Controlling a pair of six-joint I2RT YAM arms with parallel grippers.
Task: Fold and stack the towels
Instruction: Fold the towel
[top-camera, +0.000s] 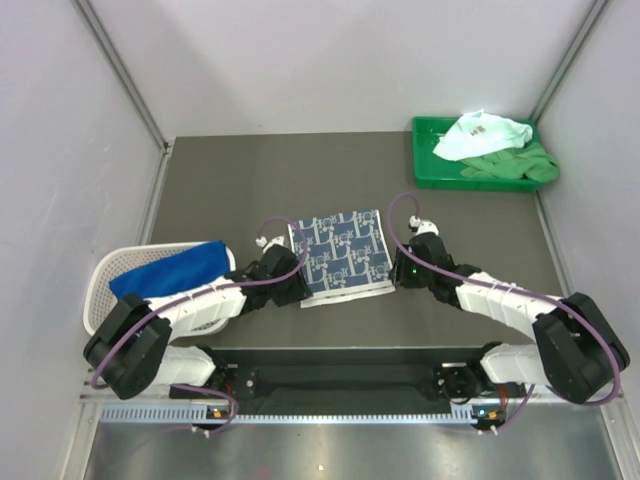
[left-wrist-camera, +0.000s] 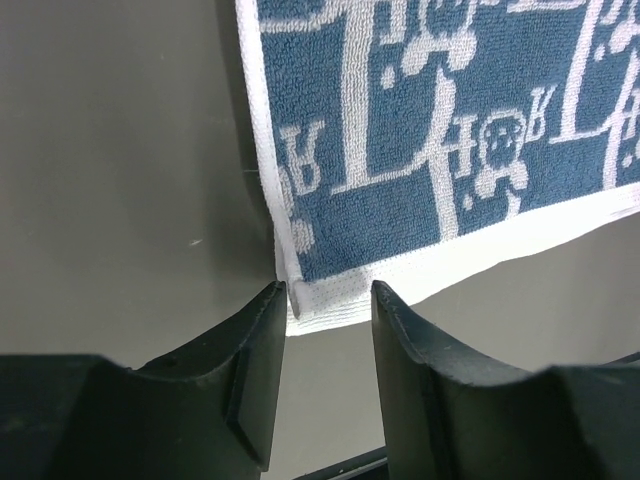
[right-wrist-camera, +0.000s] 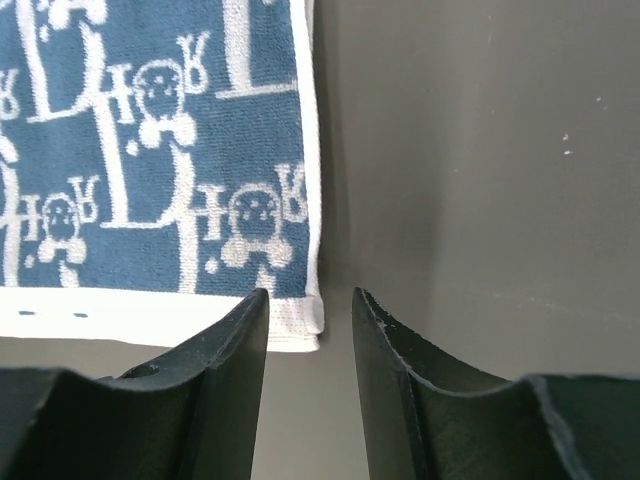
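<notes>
Top external view first: the dark table (top-camera: 230, 180) fills the middle of the frame, and the printed towel (top-camera: 343, 255) lies flat at its centre, close to square, its white-hemmed near edge running left to right. At far left a white basket (top-camera: 98, 292) holds a blue towel (top-camera: 170, 268). Up in the upper right corner a green tray (top-camera: 425, 170) carries a pale mint towel (top-camera: 482, 133) bunched on a green towel (top-camera: 520, 168), neither of them folded.

Now the arms. The left gripper (top-camera: 294, 290) sits at the towel's lower left corner and the right gripper (top-camera: 399, 279) at its lower right, so each arm is nearest its own corner.

Down on the left wrist view, the left gripper (left-wrist-camera: 325, 290) has its jaws apart, and the hem corner of the printed towel (left-wrist-camera: 420, 150) pokes right into the gap, not pinched. On the right wrist view, the right gripper (right-wrist-camera: 310, 295) is parted too, with nothing pinched between the jaws; the printed towel (right-wrist-camera: 150, 150) lies up and to the left, its corner poking into the gap just past the left finger.

My read: both need to close on those two near corners, then carry that edge toward the top of the frame.
</notes>
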